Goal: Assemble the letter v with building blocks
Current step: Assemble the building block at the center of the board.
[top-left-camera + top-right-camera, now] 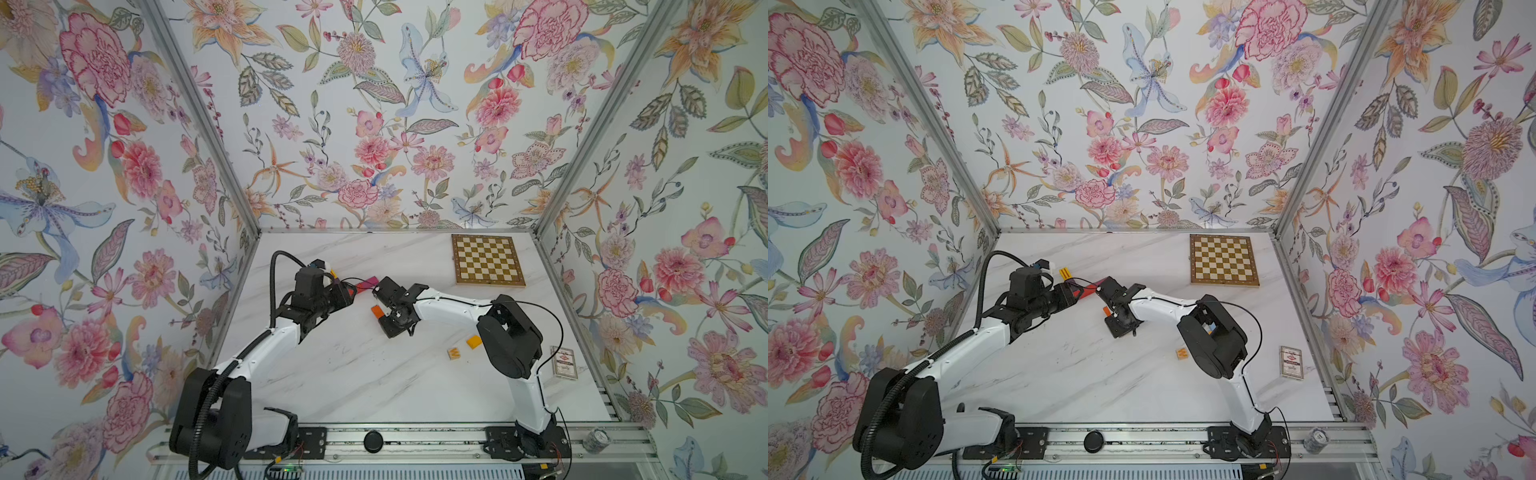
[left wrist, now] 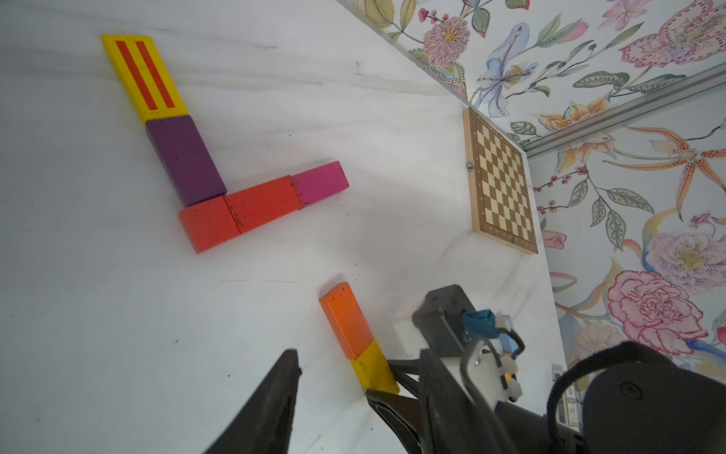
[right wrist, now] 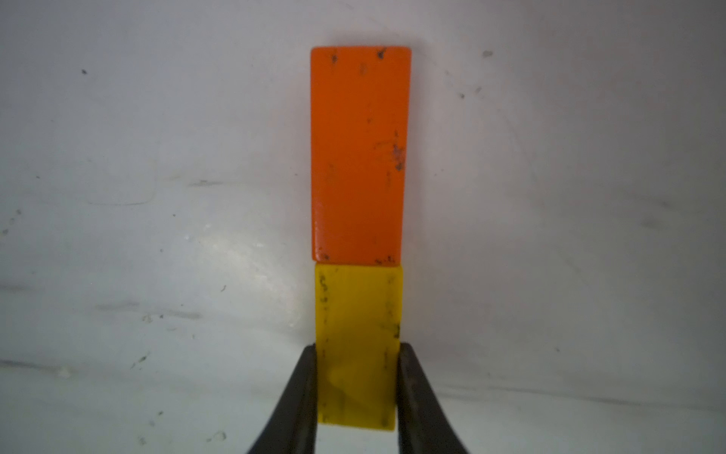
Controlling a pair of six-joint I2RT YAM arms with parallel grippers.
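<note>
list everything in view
striped block: one, yellow and red, end of the angle
purple block: one, purple, beside it
red blocks: two, red, at the corner
pink block: one, magenta, ending the red row
held block: one, yellow, apart from the angle
orange block: one, orange, touching held block
lettered cube: one, tan, near right arm
loose block: one, yellow, near lettered cube
chessboard: one, brown-cream, back right
card box: one, white, right edge
left gripper: one, black, open
right gripper: one, black, gripping held block

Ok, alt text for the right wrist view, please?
The right gripper pinches a yellow block by its long sides; an orange block lies end to end against it, both flat on the white marbled table.
</note>
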